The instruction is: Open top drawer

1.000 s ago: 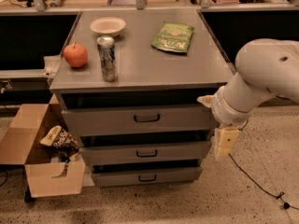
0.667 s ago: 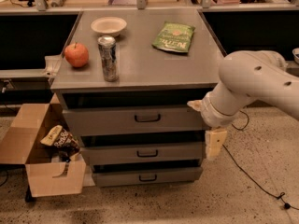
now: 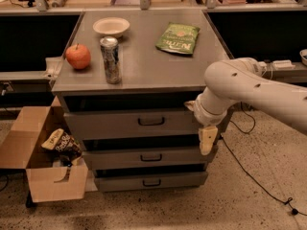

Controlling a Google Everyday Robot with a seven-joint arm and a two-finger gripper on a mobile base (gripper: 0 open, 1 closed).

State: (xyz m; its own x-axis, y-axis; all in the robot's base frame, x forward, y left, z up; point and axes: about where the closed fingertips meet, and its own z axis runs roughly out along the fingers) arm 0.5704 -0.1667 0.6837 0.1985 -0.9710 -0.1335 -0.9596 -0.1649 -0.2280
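Note:
The top drawer (image 3: 110,124) is the widest grey front under the cabinet top, with a dark loop handle (image 3: 151,121) at its centre. A dark gap shows above its front. Two shorter grey drawers, the middle drawer (image 3: 120,158) and the bottom drawer (image 3: 124,181), sit below it. My gripper (image 3: 207,139) hangs down from the white arm (image 3: 249,87) at the right end of the top drawer's front, right of the handle and a little lower, overlapping the drawer's right edge.
On the grey cabinet top (image 3: 144,66) stand an apple (image 3: 78,56), a drink can (image 3: 111,60), a white bowl (image 3: 111,27) and a green chip bag (image 3: 178,38). An open cardboard box (image 3: 43,166) with snack bags stands on the floor at left. A black cable (image 3: 259,181) runs across the floor at right.
My arm has swung left, carrying the gripper from beside the cabinet's right side to the right end of the top drawer's front. The drawers have not moved.

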